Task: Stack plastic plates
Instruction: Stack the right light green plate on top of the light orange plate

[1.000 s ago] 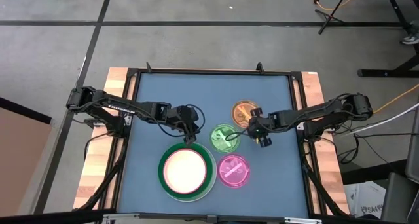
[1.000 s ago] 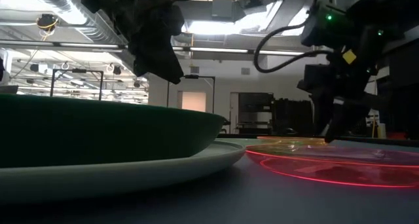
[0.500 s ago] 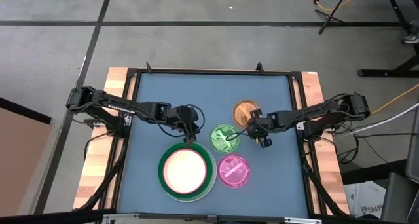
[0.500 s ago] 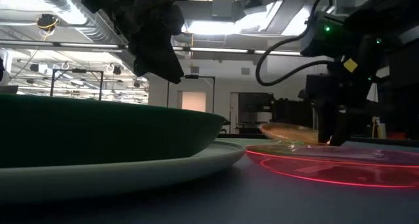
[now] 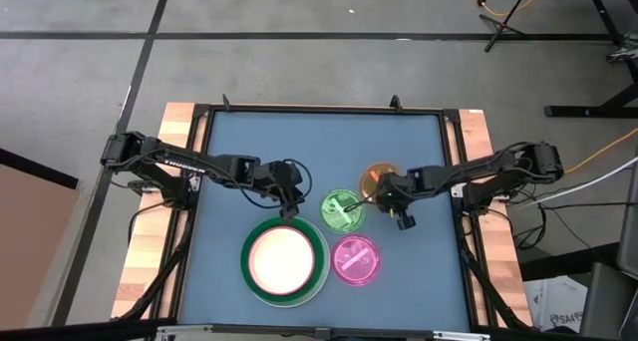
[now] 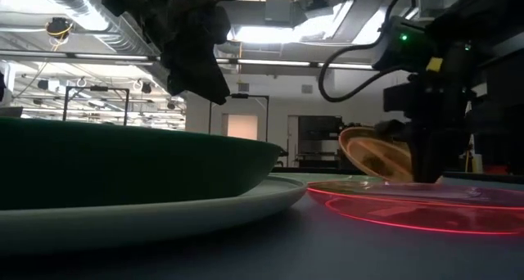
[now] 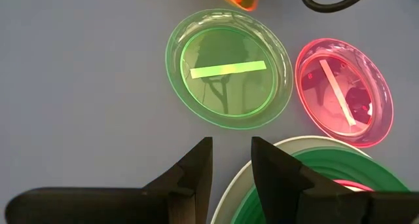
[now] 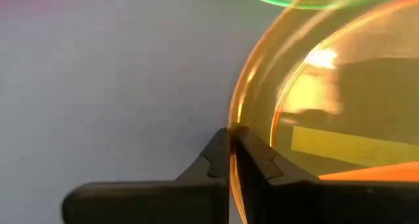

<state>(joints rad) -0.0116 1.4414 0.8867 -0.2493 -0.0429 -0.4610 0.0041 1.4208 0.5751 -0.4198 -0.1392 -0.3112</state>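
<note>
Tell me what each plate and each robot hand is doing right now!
Orange plate: tilted up, pinched by its rim.
Right gripper: shut on the orange plate.
Green translucent plate: flat on the table.
Pink translucent plate: flat on the table.
Big stack: nested plates, resting flat.
Left gripper: open, holding nothing, above the stack's edge.

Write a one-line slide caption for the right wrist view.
Right end effector pinches the tilted orange plate by its rim.

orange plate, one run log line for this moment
right gripper: shut on orange plate rim, tilted off table | left gripper: open above big stack | green plate: flat
</note>
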